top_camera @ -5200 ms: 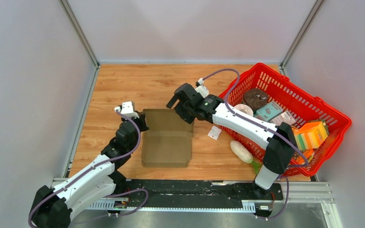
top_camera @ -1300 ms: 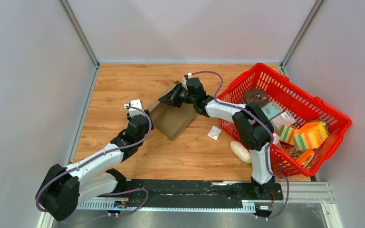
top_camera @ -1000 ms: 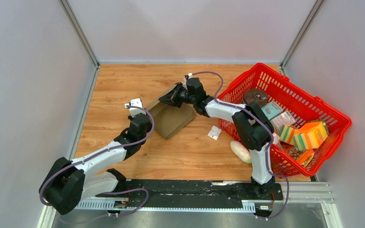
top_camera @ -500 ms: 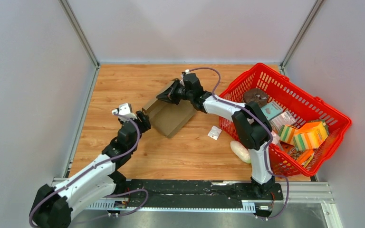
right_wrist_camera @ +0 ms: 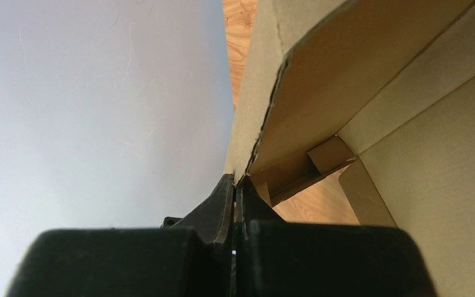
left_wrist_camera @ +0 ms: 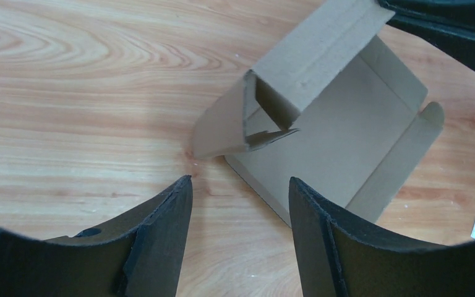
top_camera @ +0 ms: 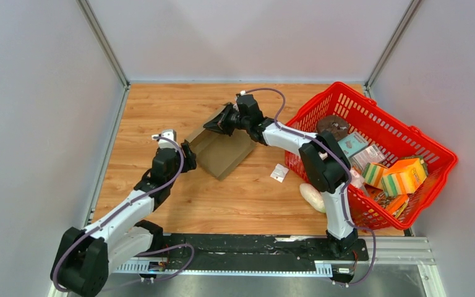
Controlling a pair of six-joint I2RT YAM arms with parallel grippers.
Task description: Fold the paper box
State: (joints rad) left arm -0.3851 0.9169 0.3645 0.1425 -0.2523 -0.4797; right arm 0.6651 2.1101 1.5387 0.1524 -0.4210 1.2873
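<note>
Lying on the wooden bench, left of the red plastic basket, the partly folded plain brown cardboard box is pinched at one raised flap by the right gripper. The left gripper is spread wide, just beside the box's near corner and apart from it.

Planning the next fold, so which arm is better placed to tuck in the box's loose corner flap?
Probably left: the left gripper is open, facing the loose corner of the paper box, while the right gripper is shut on its raised wall.
</note>
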